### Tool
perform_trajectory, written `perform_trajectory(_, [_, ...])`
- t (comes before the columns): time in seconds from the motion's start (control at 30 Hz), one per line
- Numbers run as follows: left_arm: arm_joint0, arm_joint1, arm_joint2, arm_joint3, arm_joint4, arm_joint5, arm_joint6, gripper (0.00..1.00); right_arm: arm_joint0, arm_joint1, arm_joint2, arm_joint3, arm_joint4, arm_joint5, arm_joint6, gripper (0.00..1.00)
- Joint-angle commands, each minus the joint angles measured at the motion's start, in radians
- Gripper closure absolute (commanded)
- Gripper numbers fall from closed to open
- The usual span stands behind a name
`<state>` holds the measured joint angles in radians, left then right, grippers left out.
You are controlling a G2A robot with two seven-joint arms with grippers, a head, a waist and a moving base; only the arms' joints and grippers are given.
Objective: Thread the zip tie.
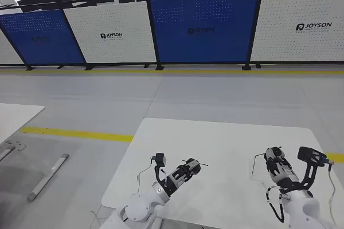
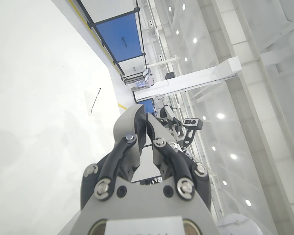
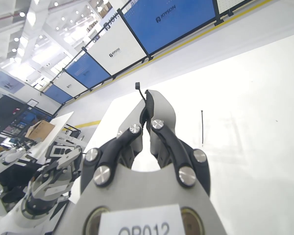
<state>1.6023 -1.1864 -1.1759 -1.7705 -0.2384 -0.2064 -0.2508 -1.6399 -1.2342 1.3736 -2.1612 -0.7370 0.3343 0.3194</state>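
Black zip tie [image 3: 140,91], clamped crosswise in right claw [image 3: 146,97], points head-first outward; left claw [image 2: 145,116] closed.

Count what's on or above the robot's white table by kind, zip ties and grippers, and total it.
Black plastic zip ties: 3, a loose zip tie flat on the white table and a held zip tie clamped in each gripper.
Metal-fingered grippers: 2, right gripper and left gripper, both shut.
A dark sliver at the left gripper's tips is its held zip tie.
Total: 5.

Smooth matt table [image 1: 229,143], plastic zip tie [image 3: 137,85]
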Motion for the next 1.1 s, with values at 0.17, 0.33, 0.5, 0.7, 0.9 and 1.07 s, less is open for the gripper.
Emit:
perform_trajectory(0.17, [0.000, 0.000, 0.000, 0.000, 0.000, 0.000, 0.000, 1.00, -0.041, -0.007, -0.037, 0.016, 0.015, -0.003, -0.072, 1.00])
perform_trajectory(0.33, [0.000, 0.000, 0.000, 0.000, 0.000, 0.000, 0.000, 1.00, -0.041, -0.007, -0.037, 0.016, 0.015, -0.003, -0.072, 1.00])
perform_trajectory(0.5, [-0.001, 0.000, 0.000, -0.001, 0.002, 0.000, 0.001, 1.00, -0.041, -0.007, -0.037, 0.016, 0.015, -0.003, -0.072, 1.00])
perform_trajectory(0.7, [0.008, 0.005, 0.009, -0.027, 0.107, 0.021, 0.007, 1.00, -0.041, -0.007, -0.037, 0.016, 0.015, -0.003, -0.072, 1.00])
perform_trajectory(0.9, [0.001, 0.005, 0.033, -0.011, 0.171, 0.058, 0.015, 1.00, -0.041, -0.007, -0.037, 0.016, 0.015, -0.003, -0.072, 1.00])
perform_trajectory(1.07, [-0.001, 0.004, 0.035, -0.010, 0.172, 0.059, 0.021, 1.00, -0.041, -0.007, -0.037, 0.016, 0.015, -0.003, -0.072, 1.00])
